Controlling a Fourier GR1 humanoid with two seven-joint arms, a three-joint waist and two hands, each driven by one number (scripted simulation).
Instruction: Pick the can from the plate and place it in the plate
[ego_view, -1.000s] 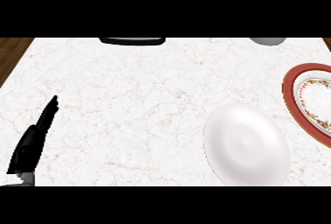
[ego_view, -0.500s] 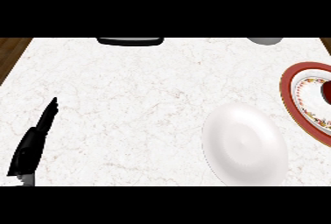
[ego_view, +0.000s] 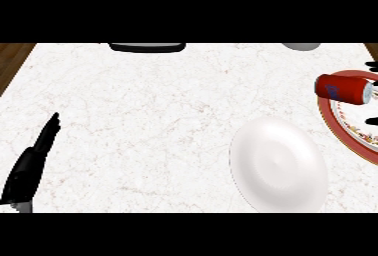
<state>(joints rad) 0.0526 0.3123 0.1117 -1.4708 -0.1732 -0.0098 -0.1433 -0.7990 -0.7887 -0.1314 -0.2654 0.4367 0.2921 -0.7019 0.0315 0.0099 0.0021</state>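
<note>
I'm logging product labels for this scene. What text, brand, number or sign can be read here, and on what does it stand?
None can be read.
Red can: a blue mark on its side, too blurred to read.
Red-rimmed plate: a patterned band only, no letters.
White plate and marble counter: no writing.

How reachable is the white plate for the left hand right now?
Probably yes: only bare counter lies between the left hand, open at the left edge, and the white plate.
</note>
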